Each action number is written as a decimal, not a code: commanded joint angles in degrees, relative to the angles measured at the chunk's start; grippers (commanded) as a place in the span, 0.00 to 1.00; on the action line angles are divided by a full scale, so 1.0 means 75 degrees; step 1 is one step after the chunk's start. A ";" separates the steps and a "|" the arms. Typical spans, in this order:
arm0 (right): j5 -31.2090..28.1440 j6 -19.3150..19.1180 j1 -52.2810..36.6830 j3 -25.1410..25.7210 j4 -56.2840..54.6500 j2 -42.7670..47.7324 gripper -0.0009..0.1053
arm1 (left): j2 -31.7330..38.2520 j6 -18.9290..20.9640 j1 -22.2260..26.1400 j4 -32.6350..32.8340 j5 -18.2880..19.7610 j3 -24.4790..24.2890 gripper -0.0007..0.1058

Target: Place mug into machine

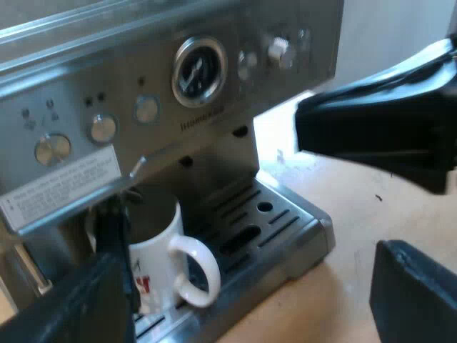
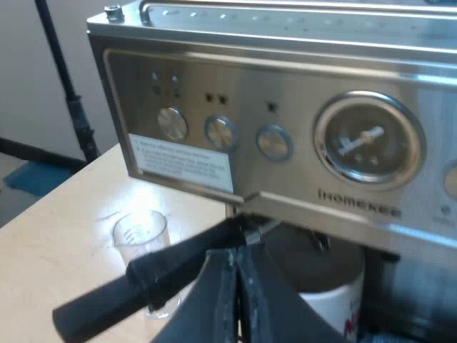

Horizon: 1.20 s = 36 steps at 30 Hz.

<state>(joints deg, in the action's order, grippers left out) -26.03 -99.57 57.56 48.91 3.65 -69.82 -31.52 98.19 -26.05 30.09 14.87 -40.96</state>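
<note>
Mug: the white ceramic mug [image 1: 161,264] with a loop handle and a red print stands upright on the espresso machine's drip tray, under the brew head, its handle turned out from the machine's front. From the right wrist view its rim [image 2: 332,304] shows just below the brew head.
Drip tray: a slotted steel tray [image 1: 285,221] at the machine's foot; the mug is on the part nearest the machine's body.
Espresso machine: a brushed-steel espresso machine [image 2: 285,86] with a round pressure gauge [image 2: 369,141], a row of round buttons and a white printed label [image 2: 184,163] on its front panel.
Holder handle: a long dark handle [image 2: 143,282] reaches out from under the brew head, away from the machine's front; I cannot make out any colour at its end.
Right gripper: the right gripper [image 2: 236,261] is out in front of the machine, well apart from the mug, its black fingers pressed together with only a thin seam between them and nothing seen in it. The tips are well short of the handle, with a clear gap between.
Left gripper: the left gripper [image 1: 339,207] is close in at the machine's front, the mug just ahead between its fingers [image 1: 378,121], which are spread wide and empty.
Measuring glass: a small clear measuring glass [image 2: 141,239] stands upright near the machine, the handle's outer end crossing before it.
Table: a pale wooden table [image 1: 343,286] bears the machine and glass.
</note>
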 commanded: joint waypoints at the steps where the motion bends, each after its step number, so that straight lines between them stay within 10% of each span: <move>1: 0.0469 -0.0135 -0.0203 0.0326 0.0003 -0.0281 0.01 | -0.0084 -0.0072 0.0109 -0.0239 -0.0072 -0.0085 0.68; 36: 0.1108 -0.0123 -0.1099 0.1686 0.0404 -0.2115 0.01 | -0.0226 -0.0072 0.0705 -0.0368 0.0576 -0.0085 0.68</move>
<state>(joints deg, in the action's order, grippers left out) -18.71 -99.80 49.69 60.68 5.40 -85.88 -33.25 98.19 -20.72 28.15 18.77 -41.02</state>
